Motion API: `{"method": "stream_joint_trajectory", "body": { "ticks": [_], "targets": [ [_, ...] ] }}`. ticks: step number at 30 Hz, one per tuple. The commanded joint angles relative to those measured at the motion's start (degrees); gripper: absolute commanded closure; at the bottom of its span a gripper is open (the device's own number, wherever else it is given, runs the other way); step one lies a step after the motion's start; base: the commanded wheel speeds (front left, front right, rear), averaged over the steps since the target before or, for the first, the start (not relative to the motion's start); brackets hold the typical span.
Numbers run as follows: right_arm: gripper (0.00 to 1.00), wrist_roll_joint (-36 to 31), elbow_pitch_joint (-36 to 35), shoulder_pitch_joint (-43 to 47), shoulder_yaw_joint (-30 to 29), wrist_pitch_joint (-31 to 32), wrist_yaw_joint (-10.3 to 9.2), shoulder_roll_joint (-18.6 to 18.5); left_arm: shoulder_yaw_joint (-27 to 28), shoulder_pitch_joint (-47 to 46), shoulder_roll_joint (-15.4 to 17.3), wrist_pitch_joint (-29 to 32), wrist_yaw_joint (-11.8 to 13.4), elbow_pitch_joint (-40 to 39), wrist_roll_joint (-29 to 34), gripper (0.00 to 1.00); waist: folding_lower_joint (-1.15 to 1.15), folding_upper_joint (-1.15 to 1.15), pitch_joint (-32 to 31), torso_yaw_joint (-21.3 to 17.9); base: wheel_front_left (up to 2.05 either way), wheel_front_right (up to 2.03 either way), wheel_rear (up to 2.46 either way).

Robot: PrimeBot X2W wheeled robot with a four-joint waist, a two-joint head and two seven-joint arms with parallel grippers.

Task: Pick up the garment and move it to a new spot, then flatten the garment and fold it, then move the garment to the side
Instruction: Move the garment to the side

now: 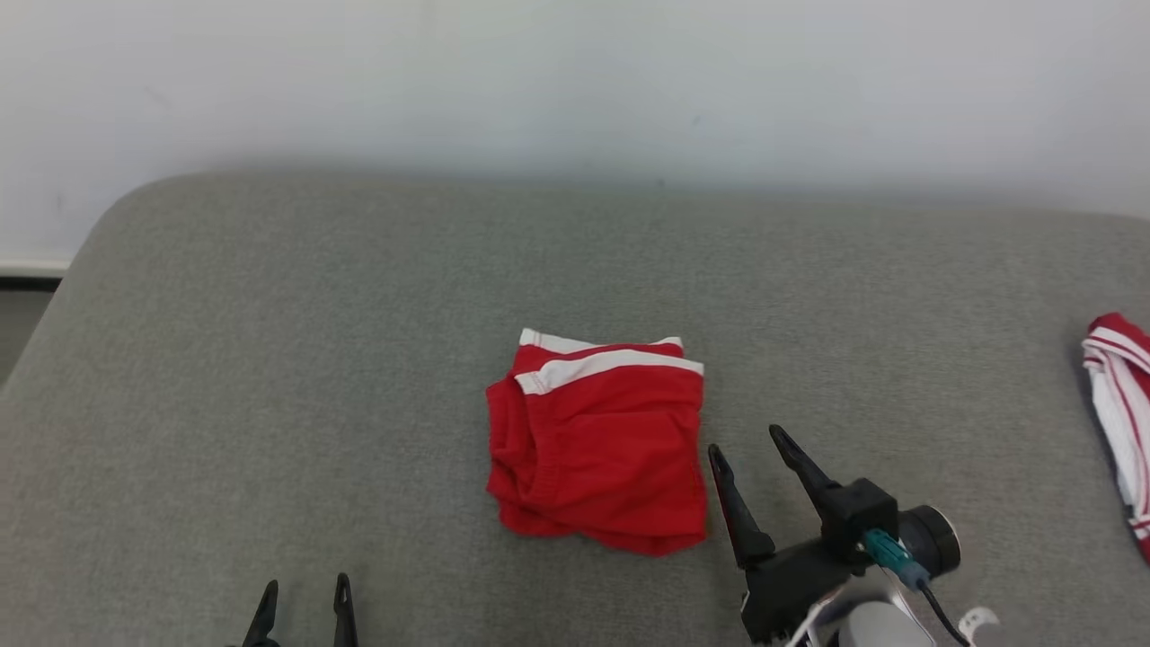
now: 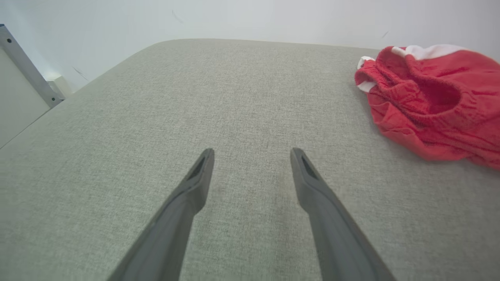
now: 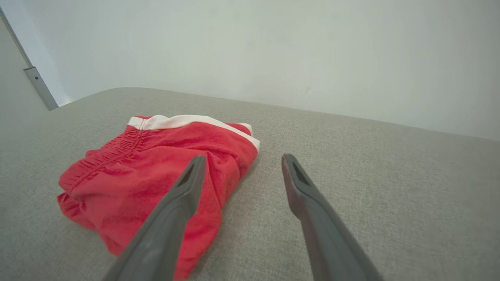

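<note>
Head view: we see folded garment (image 1: 597, 445); right gripper (image 1: 746, 440) just right of it, agape, empty; left gripper (image 1: 305, 581) lower-left, agape; striped cloth (image 1: 1119, 404) far right.

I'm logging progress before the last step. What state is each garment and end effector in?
red garment: folded, lying mid-surface, not held.
striped garment: folded, lying at the head view's right edge.
left end effector: open, empty.
right end effector: open, empty, beside the red garment's right edge.
</note>
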Motion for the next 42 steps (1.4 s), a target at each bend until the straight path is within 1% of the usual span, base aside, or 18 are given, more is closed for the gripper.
{"method": "stream_joint_trajectory", "body": {
  "ticks": [1,6,10,18,20,24,25,27,28,31,34,38,42],
  "targets": [
    [0.0,-0.7,2.0,-1.8,0.36,0.03,-0.15,-0.3,-0.27,-0.9,-0.02,-0.15,0.02,0.22,0.06,0.0,0.0,0.0,2.97,3.57,0.0,0.0,0.0],
    [0.0,0.64,9.39,-7.47,1.49,0.02,-0.15,-0.62,-0.64,-1.46,-0.01,-0.15,0.18,0.92,-0.92,0.0,0.0,0.0,4.11,5.46,0.0,0.0,0.0],
    [0.0,2.09,14.5,-9.97,1.9,0.03,-0.15,-0.47,-1.15,-2.13,-0.03,-0.15,0.38,1.13,-1.4,0.0,0.0,0.0,4.52,6.2,0.0,0.0,0.0],
    [0.0,7.23,22.27,-9.71,3.35,0.1,-0.15,-0.03,-2.41,-2.71,-0.01,-0.15,0.91,0.87,-1.98,0.0,0.0,0.0,5.07,6.72,0.0,0.0,0.0],
    [0.0,8.61,23.96,-9.67,4.64,0.18,-0.15,0.06,-2.72,-2.88,-0.02,-0.15,1.04,0.79,-2.08,0.0,0.0,0.0,5.13,6.79,0.0,0.0,0.0],
    [0.0,14.33,25.01,-8.62,9.26,0.44,0.01,0.25,-3.19,-3.12,-0.01,-0.15,1.08,0.72,-2.06,0.0,0.0,0.0,5.0,7.06,0.0,0.0,0.0],
    [0.41,15.8,25.16,-8.18,10.49,0.51,0.02,0.29,-3.22,-3.14,-0.02,-0.15,1.12,0.74,-2.01,0.0,0.0,0.0,4.88,7.11,0.0,0.0,0.0],
    [0.79,17.99,25.46,-7.68,12.09,0.53,0.02,0.24,-3.16,-2.96,-0.01,-0.15,1.08,0.81,-1.99,0.0,0.0,0.0,4.5,7.16,0.0,0.0,0.0],
    [1.0,19.04,25.58,-7.4,12.64,0.51,0.02,0.23,-3.08,-2.83,-0.01,-0.15,1.07,0.81,-1.97,0.0,0.0,0.0,4.26,7.15,0.0,0.0,0.0],
    [1.0,20.86,26.07,-7.43,13.52,0.49,-0.02,0.01,-2.84,-2.1,-0.01,-0.15,1.17,0.75,-1.94,0.0,0.0,0.0,3.59,6.88,0.0,0.0,0.0],
    [1.0,21.0,25.73,-7.76,13.1,0.42,-0.03,0.01,-2.59,-1.6,-0.02,-0.15,1.15,0.72,-1.84,0.0,0.0,0.0,3.05,6.51,0.0,0.0,0.0],
    [1.0,20.22,24.28,-8.06,11.02,0.11,-0.1,-0.12,-2.2,-0.76,-0.02,-0.15,0.73,0.46,-1.36,0.0,0.0,0.0,1.96,5.18,0.0,0.0,0.0],
    [1.0,19.53,23.45,-7.08,8.97,0.06,-0.11,-0.38,-2.02,-0.43,-0.01,-0.15,0.43,0.23,-0.92,0.0,0.0,0.0,0.53,2.83,0.0,0.0,0.0]
  ]
}}
